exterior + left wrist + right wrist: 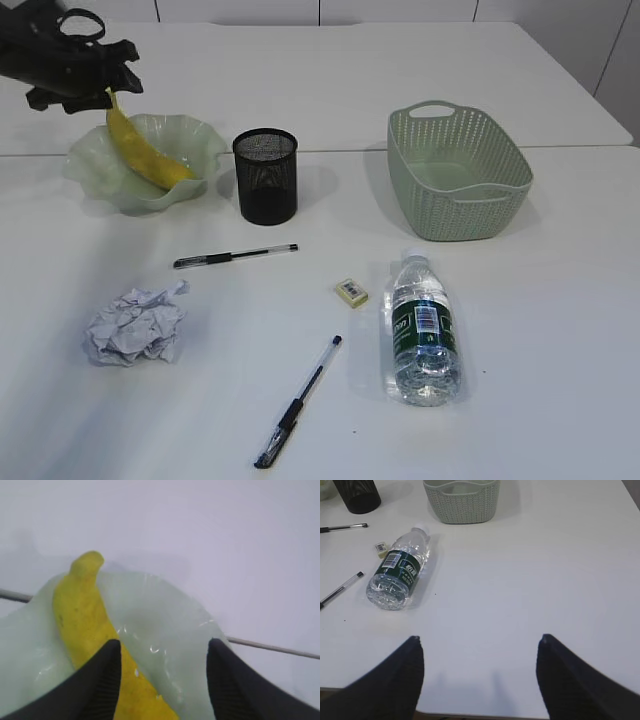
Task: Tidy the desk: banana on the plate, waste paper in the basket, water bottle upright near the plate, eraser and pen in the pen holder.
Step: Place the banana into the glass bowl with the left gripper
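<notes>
While the banana [145, 152] is lying slanted in the wavy pale green glass plate [200, 135] at upper left of the frame, the left gripper [162, 680] is hovering over it with jaws spread and nothing between them. The fruit is looking soft, smooth and easily bruised, so I judge the firm stem end the best hold. Lower right, the clear ribbed water bottle [421, 328] is lying on its side. The right gripper [479, 677] is hanging wide apart over bare white table [530, 580]
</notes>
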`<state>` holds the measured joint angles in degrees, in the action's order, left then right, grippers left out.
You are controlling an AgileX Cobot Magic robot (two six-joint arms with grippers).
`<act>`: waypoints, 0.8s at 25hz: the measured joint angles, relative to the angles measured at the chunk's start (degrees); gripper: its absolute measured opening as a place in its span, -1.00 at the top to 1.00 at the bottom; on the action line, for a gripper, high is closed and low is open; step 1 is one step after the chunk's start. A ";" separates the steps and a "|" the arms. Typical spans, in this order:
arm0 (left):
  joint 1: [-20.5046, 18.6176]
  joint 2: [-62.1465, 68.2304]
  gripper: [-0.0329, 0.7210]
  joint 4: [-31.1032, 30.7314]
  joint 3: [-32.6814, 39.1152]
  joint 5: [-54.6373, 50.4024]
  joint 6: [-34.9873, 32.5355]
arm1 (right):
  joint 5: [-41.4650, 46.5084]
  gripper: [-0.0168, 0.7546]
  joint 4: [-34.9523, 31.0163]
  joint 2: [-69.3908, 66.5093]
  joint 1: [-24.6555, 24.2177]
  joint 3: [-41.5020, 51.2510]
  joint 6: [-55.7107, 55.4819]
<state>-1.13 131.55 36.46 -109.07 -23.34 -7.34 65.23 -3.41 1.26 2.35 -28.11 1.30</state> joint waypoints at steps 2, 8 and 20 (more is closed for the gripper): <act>0.00 -1.89 -0.13 -2.59 0.00 -2.04 0.00 | 0.00 -0.39 0.00 0.00 0.00 0.00 0.00; 0.00 -7.65 -0.13 -12.64 0.00 -12.45 0.00 | 0.00 -0.39 0.00 0.00 0.00 0.00 0.00; 0.00 -16.08 -0.13 -22.57 -0.09 -33.93 1.40 | -0.13 -0.39 -0.04 0.00 0.00 0.00 0.00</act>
<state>-1.13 115.47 13.89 -109.17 -57.27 -5.93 65.10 -3.45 1.26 2.35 -28.11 1.30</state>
